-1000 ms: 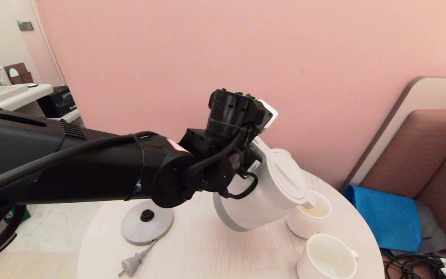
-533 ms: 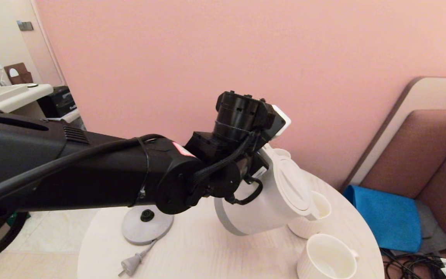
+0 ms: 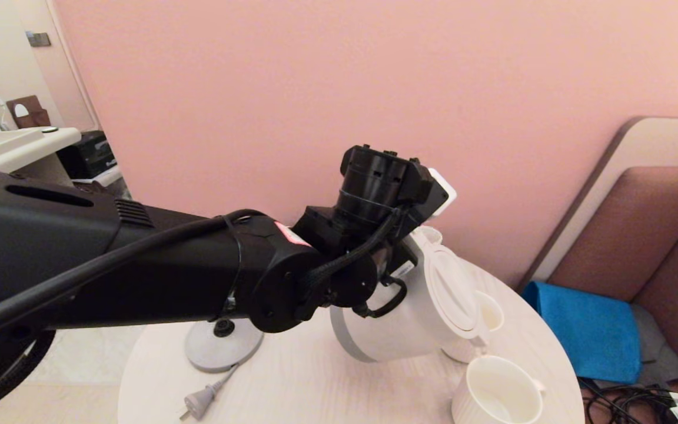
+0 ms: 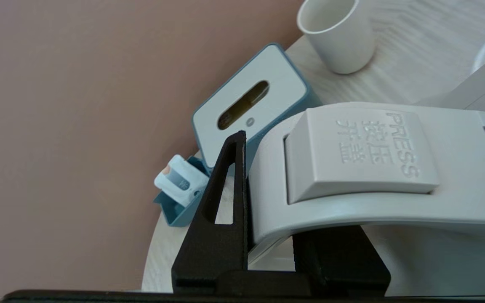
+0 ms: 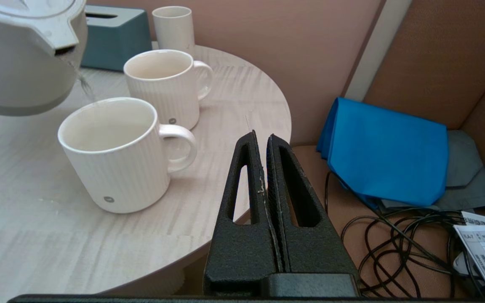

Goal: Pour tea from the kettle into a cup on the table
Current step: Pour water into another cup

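Note:
My left gripper (image 4: 280, 198) is shut on the loop handle of the white kettle (image 3: 398, 318), which hangs tipped steeply to the right above the round table (image 3: 315, 377). Its spout (image 5: 63, 42) is over the nearer ribbed white cup (image 5: 107, 151), and a thin stream of tea (image 5: 86, 86) falls into it. Pale liquid lies in that cup. A second white cup (image 5: 162, 84) stands just behind it, partly hidden by the kettle in the head view. My right gripper (image 5: 261, 136) is shut and empty, parked off the table's right edge.
The grey kettle base (image 3: 224, 344) and its plug (image 3: 198, 403) lie on the table's left. A teal tissue box (image 5: 114, 35) and a plain tumbler (image 5: 173, 27) stand at the back. A blue cloth (image 5: 390, 147) and loose black cables (image 5: 415, 252) lie to the right.
My left arm has carried the kettle to the right and nearer and tipped it further. Its spout has gone from the far cup to over the near cup.

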